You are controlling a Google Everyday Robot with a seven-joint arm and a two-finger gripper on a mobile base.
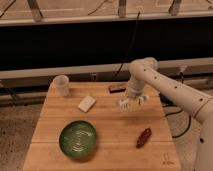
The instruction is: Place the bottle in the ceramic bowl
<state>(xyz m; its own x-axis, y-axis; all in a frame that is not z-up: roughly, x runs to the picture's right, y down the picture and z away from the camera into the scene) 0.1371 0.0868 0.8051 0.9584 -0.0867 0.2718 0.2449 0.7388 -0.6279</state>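
Observation:
The dark-green ceramic bowl [78, 139] sits on the wooden table [112, 127] at the front left. The small whitish bottle [123, 104] is held in my gripper [131, 102], a little above the table's back middle, to the right of and behind the bowl. The gripper is shut on the bottle, which sticks out to its left. My white arm [165, 87] reaches in from the right.
A translucent white cup [61, 85] stands at the back left corner. A flat cream block [86, 103] lies between the cup and the gripper. A small dark bar [116, 88] lies at the back edge. A reddish-brown item [144, 137] lies at the front right.

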